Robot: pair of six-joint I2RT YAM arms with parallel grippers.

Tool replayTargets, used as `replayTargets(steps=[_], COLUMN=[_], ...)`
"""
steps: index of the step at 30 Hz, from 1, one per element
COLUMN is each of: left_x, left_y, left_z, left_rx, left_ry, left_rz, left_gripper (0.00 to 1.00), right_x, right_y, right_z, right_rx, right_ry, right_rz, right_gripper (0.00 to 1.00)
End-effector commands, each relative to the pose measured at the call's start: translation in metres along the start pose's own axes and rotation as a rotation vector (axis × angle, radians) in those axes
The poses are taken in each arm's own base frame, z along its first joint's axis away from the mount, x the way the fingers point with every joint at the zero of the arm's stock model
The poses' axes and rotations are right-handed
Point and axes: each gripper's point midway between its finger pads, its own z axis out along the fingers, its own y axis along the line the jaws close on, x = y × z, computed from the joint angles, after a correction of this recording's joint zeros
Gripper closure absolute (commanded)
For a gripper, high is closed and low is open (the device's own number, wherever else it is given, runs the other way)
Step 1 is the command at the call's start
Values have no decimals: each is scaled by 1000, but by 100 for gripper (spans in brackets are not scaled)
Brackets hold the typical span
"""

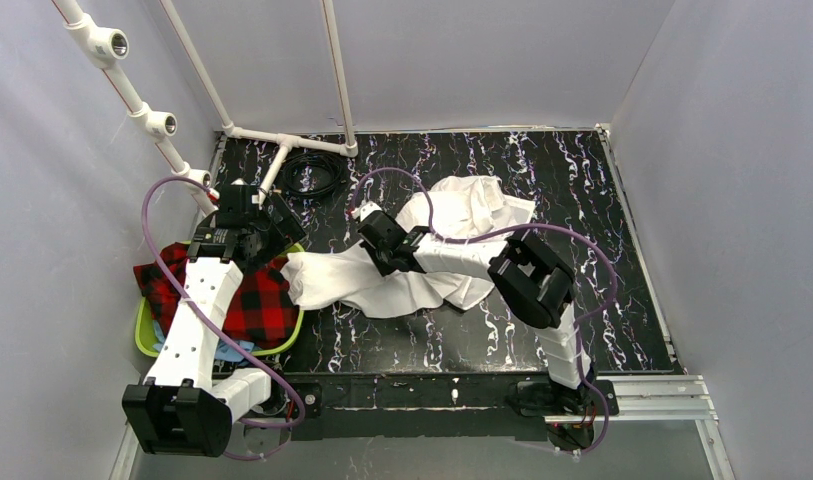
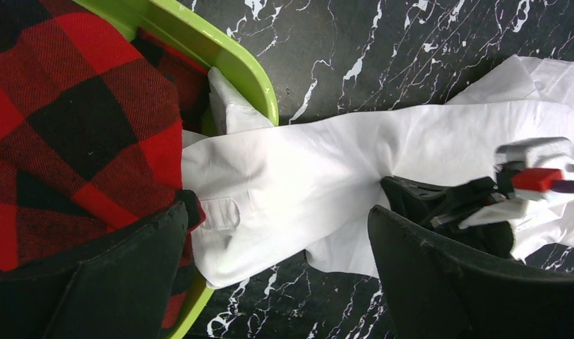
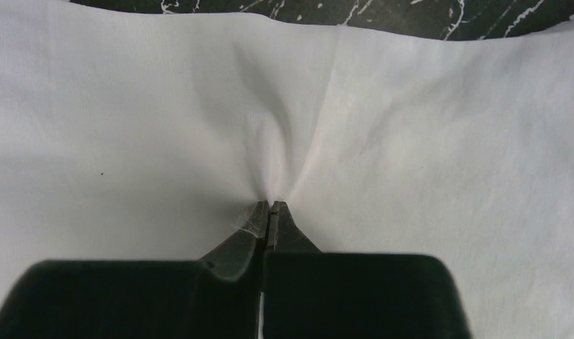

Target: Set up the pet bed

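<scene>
**A:** Where is the bedding lying?

**B:** A large, crumpled white cloth (image 1: 342, 280) is sprawling across the middle of the black marble-patterned table (image 1: 582, 200). Its left end is draping over the rim of a shallow lime-green plastic tub (image 1: 145, 335), which is sitting at the table's left edge. A red-and-black plaid fabric (image 1: 257, 305) is filling that tub and spilling over its far rim. The end of the white cloth is touching the plaid.

**A:** What is the right gripper doing?

**B:** The right gripper (image 3: 270, 206) is reaching leftward over the white cloth. Its two fingers are pressing tightly together and pinching a small fold of the cloth. Creases are fanning out from the pinch.

**A:** And the left gripper?

**B:** The left gripper (image 2: 277, 219) is hovering over the tub's right rim, where the cloth is crossing it. Its fingers are spreading wide apart, gripping nothing. One finger is hanging over the plaid and the other over the white cloth, near the right gripper.

**A:** Is anything else showing?

**B:** A coil of black cable (image 1: 312, 172) is lying at the table's far edge, beside a white plastic pipe frame (image 1: 282, 140).
</scene>
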Motion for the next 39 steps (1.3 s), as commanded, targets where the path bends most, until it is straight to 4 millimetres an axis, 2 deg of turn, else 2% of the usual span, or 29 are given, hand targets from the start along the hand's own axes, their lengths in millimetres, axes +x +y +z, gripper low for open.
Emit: replayTargets(steps=[1, 4, 6, 10, 12, 16, 17, 18, 20, 21, 23, 28, 33, 37, 39], left_x=[1, -1, -1, 0, 0, -1, 0, 0, 2, 3, 7, 15, 13, 11, 13], left_y=[5, 2, 0, -8, -11, -26, -29, -34, -40, -42, -46, -61, -82, -108, -117], left_z=[-9, -12, -13, -15, -16, -15, -13, -12, -6, -2, 9, 36, 64, 94, 116], left_rx=[4, 22, 34, 72, 90, 160, 177, 197, 227, 234, 243, 256, 241, 190, 146], left_ry=[-8, -6, -3, 13, 17, 34, 42, 49, 69, 81, 113, 165, 168, 149, 151], left_rz=[17, 16, 14, 16, 20, 32, 32, 29, 18, 7, -20, -55, -28, -9, -11], left_gripper=[2, 2, 2, 2, 2, 2, 2, 2, 2, 2, 2, 2, 3, 8, 12], right_x=[-62, -97, -109, -102, -91, -72, -68, -64, -55, -50, -42, -36, -28, -31, -34], right_y=[-36, -73, -106, -169, -195, -227, -232, -234, -236, -237, -236, -208, -201, -195, -193], right_z=[-58, -94, -115, -132, -132, -129, -128, -127, -126, -128, -134, -146, -149, -138, -131], right_rx=[115, 167, 208, 315, 380, 430, 431, 423, 411, 418, 408, 234, 194, 140, 119], right_ry=[-151, -256, -297, -305, -293, -242, -229, -217, -182, -163, -140, -131, -127, -119, -121], right_rz=[67, 167, 250, 380, 425, 514, 532, 545, 564, 575, 587, 574, 590, 572, 557], right_gripper=[99, 99, 99, 99, 99, 99, 90, 74, 33, 20, 10, 11, 18, 31, 37])
